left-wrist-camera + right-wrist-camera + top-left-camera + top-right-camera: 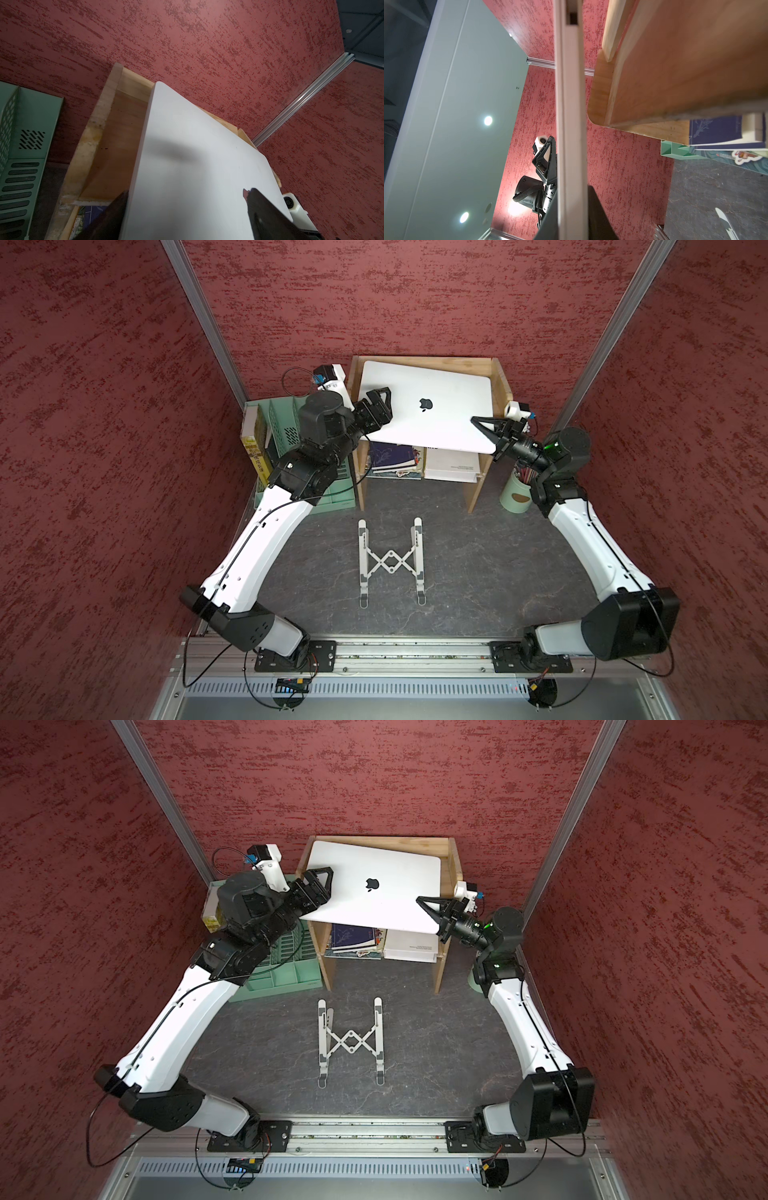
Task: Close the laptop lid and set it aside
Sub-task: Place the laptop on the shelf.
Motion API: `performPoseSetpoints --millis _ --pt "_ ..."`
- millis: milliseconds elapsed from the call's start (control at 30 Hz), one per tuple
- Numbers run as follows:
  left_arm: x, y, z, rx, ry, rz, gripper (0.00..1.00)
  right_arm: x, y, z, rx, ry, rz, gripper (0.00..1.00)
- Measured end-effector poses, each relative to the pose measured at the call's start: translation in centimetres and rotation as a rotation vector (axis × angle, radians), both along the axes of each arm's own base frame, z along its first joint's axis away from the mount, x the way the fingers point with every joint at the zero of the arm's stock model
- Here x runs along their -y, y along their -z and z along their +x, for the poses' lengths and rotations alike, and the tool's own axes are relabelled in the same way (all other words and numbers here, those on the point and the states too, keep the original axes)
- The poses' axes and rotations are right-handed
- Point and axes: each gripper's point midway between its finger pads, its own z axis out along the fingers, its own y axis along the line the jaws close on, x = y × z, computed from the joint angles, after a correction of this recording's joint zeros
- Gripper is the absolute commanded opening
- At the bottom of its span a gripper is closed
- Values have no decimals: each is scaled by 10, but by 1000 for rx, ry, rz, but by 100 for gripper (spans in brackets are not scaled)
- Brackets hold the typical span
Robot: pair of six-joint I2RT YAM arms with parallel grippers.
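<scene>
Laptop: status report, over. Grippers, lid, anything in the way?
Left gripper open, astride laptop at its left edge. Right gripper shut on near right corner. Lid closed, laptop askew over wooden shelf, overhanging front. Folding stand on table, clear.

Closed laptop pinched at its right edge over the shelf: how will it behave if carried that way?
Likely stiff: the laptop looks flat, though the right gripper pinches just one thin edge. Probably slippery: smooth bare metal. May pivot: the left gripper stands open, and the laptop's front overhangs the wooden shelf.
</scene>
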Motion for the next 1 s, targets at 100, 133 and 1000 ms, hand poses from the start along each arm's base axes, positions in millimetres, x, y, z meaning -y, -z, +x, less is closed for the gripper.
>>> performPoseSetpoints --millis 100,133,1000 --pt "7 6 9 1 13 -1 90 8 2 4 -3 20 6 0" --pt "9 6 10 5 18 -4 91 10 3 5 -4 24 9 0" --pt "20 -16 -7 80 3 20 100 26 2 -2 -13 10 50 0"
